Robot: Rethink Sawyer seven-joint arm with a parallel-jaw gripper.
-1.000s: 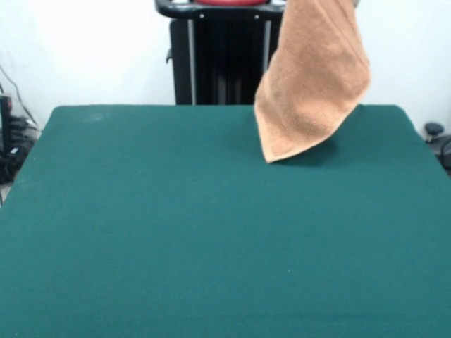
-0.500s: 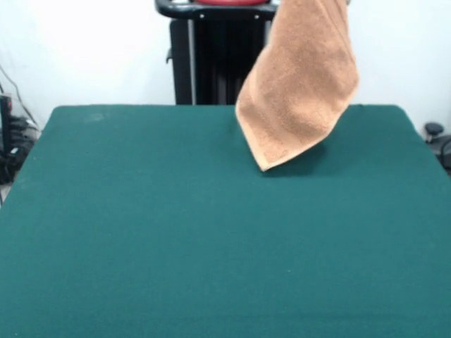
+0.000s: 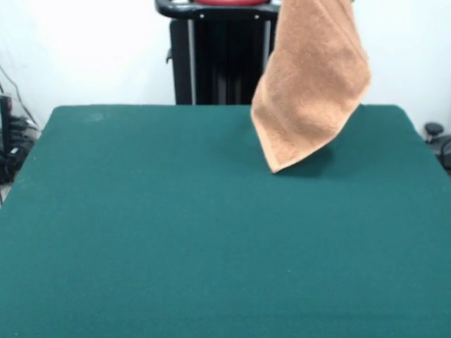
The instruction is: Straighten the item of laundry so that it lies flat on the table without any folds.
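Swung back toward 3 o'clock since half a second ago, when the lowest corner hung further toward 9 o'clock; now close to where it hung a full second ago, though a touch lower. Orange-tan towel [image 3: 313, 84] hanging from above the top edge of the front view, draped in a diamond shape with one corner pointing down. Lowest corner just above or barely touching the green worktop [image 3: 176, 232], toward the far side at about 1 o'clock from the worktop's middle; cannot tell whether it makes contact. Dark shadow on the felt right beside that corner, toward 3 o'clock. Upper part of the towel cut off by the picture's top edge; gripper closed, clamped on the cloth. Towel surface fairly smooth, with one soft vertical crease along its 9 o'clock side. Black pedestal [image 3: 218, 56] behind the towel at 12 o'clock, partly covered by the cloth's 9 o'clock edge. Cables [image 3: 14, 134] at the 9 o'clock edge, off the worktop.
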